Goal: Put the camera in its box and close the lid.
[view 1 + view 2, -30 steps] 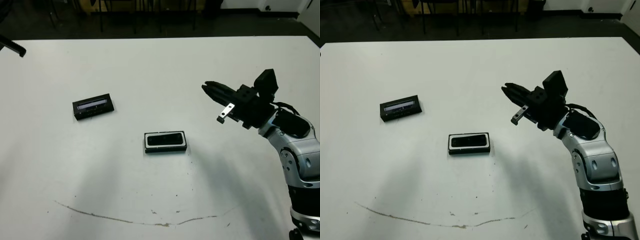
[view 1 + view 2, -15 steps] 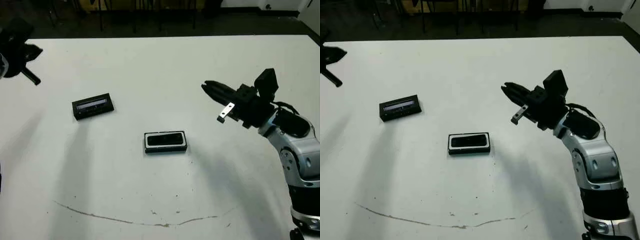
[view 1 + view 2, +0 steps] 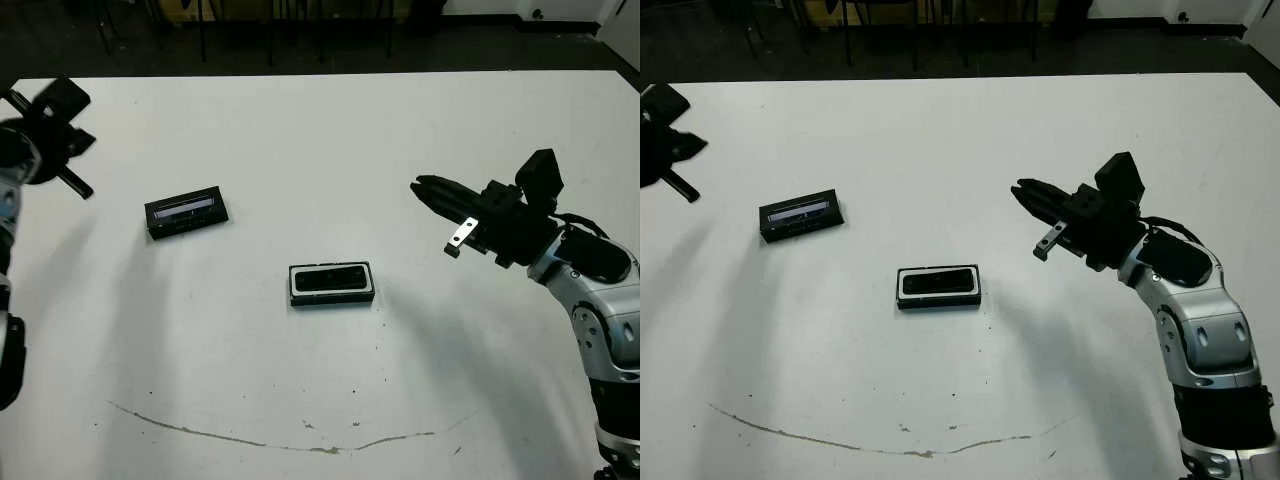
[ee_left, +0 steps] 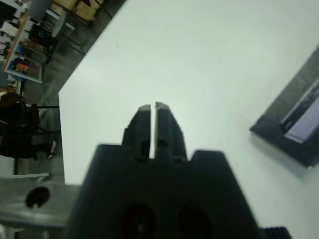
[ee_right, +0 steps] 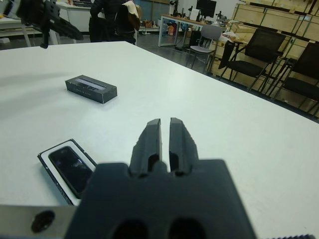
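Observation:
The box [image 3: 293,286], a black rim with white lining, lies flat near the table's middle. The camera [image 3: 331,280] rests inside its recess as a glossy black bar, also visible in the right wrist view as camera [image 5: 73,167]. Well to the box's left lies the lid [image 3: 186,212], black with a pale strip, separate from the box. My right gripper [image 3: 419,185] hovers to the right of the box, shut and holding nothing, fingers pointing left. My left gripper [image 3: 84,191] hangs at the far left edge, beyond the lid, shut and holding nothing.
A thin dark scuff line [image 3: 250,440] curves across the white table near the front. Beyond the far edge are chairs [image 5: 259,55], wooden crates, desks and a person [image 5: 112,20]. Bare tabletop [image 3: 300,140] stretches behind the box and lid.
My left arm has come in from the upper left corner and dropped toward the table, nearer the lid. My right gripper has drifted slightly right and down. Box and lid are unmoved.

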You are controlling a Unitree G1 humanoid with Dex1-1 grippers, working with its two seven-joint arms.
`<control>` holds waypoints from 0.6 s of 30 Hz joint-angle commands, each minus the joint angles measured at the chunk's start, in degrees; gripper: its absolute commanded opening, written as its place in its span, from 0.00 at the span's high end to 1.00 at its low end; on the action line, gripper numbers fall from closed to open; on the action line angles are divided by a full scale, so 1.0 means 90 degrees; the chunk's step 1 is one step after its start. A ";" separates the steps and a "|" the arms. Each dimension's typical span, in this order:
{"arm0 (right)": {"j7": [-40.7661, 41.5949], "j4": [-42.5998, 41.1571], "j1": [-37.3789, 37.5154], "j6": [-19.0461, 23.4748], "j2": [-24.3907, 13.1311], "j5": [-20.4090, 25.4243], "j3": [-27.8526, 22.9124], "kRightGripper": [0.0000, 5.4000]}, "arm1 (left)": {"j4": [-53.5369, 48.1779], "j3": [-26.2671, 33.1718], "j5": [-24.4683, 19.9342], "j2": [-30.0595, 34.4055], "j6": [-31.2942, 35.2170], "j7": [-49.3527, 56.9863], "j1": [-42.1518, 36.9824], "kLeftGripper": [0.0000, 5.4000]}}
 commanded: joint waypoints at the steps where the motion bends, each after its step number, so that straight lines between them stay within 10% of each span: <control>1: 0.0067 -0.0034 0.0196 0.0091 -0.0155 0.0056 -0.0032 1.00 | 0.0106 -0.0161 0.0142 -0.0094 0.0121 -0.0072 0.0251 1.00; 18: 0.0065 -0.0185 0.0352 0.0109 -0.0162 0.0142 0.0033 1.00 | 0.0006 -0.0101 0.0021 -0.0640 -0.0531 0.0290 0.0930 1.00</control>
